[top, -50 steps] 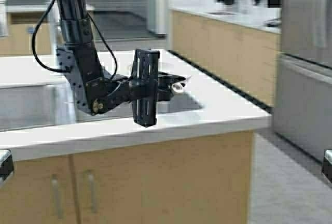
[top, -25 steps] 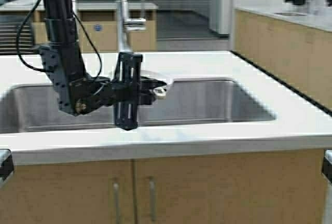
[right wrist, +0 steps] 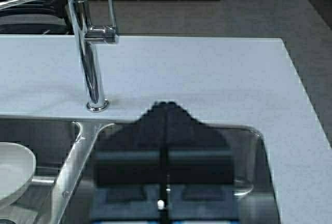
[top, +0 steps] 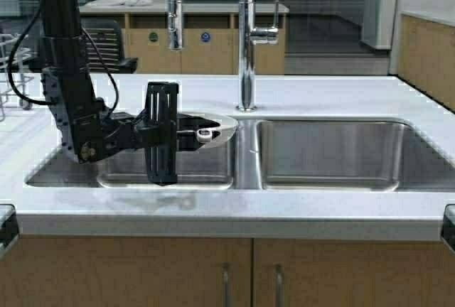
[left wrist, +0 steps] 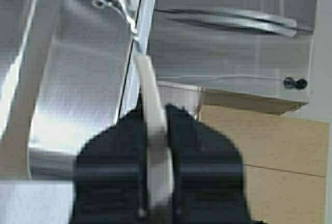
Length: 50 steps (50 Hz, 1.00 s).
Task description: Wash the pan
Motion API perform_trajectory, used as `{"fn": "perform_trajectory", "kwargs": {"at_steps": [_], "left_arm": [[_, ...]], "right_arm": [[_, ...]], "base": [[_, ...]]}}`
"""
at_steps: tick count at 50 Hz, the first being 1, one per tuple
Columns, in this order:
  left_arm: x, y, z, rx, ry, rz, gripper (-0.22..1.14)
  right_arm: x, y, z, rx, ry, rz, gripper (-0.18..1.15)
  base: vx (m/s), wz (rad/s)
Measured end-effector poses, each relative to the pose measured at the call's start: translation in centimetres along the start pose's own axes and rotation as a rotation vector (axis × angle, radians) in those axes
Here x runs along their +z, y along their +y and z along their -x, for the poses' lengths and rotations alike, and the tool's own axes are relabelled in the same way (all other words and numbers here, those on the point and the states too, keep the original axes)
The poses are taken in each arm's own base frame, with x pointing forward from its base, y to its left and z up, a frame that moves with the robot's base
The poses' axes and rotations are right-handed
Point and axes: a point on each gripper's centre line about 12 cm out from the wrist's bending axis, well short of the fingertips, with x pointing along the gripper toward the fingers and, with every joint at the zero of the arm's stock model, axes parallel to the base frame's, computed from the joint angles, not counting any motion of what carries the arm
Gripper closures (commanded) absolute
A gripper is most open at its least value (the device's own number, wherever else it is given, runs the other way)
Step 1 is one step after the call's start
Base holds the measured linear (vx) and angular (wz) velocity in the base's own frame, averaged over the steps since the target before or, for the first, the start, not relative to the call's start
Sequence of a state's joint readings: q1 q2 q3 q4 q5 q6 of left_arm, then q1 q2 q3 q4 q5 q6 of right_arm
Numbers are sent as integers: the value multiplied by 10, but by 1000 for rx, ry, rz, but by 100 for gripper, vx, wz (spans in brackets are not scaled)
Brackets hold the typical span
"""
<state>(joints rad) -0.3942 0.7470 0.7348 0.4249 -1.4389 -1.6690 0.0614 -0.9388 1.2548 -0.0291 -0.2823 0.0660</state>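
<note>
left gripper [top: 190,131] is clamped on the pan [top: 213,126] rim, holding it over the left sink [top: 167,165] basin. faucet [top: 245,37] stands just behind the divider, dish rack [top: 11,65] off left. right gripper [right wrist: 164,111] fingers pressed together short of the right basin.

Black cabled arm [top: 71,101], perforated brackets.

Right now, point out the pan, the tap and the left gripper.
pan [top: 220,124]: high view, on its pale rim above the left basin.
tap [top: 246,44]: high view, on its upright chrome stem.
left gripper [left wrist: 153,130]: left wrist view, between fingertips clamping the pan's rim.
</note>
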Motion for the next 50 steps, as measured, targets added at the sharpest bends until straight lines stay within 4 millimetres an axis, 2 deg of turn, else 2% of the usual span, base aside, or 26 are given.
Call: {"fn": "perform_trajectory", "kwargs": {"at_steps": [11, 17, 22, 28, 34, 44, 50], "left_arm": [[6, -7, -26, -65, 98, -36, 90], [18, -13, -43, -70, 90, -22, 90], [29, -9, -50, -43, 70, -17, 90], [31, -4, -56, -36, 75, -16, 90], [27, -2, -54, -24, 80, -11, 90], [18, 13, -31, 37, 69, 32, 90], [7, 6, -17, 17, 83, 43, 90]], "right_arm": [[2, 0, 1, 0, -9, -3, 91], [6, 0, 6, 1, -35, -9, 91], [10, 0, 9, 1, -60, -15, 91], [10, 0, 9, 2, -60, -18, 91], [7, 0, 8, 1, -49, -21, 91], [1, 1, -4, 2, 9, -21, 91], [3, 1, -12, 4, 26, -14, 91]], "base": [[10, 17], [11, 16], [11, 11], [12, 8], [13, 2], [15, -2], [14, -5]]}}
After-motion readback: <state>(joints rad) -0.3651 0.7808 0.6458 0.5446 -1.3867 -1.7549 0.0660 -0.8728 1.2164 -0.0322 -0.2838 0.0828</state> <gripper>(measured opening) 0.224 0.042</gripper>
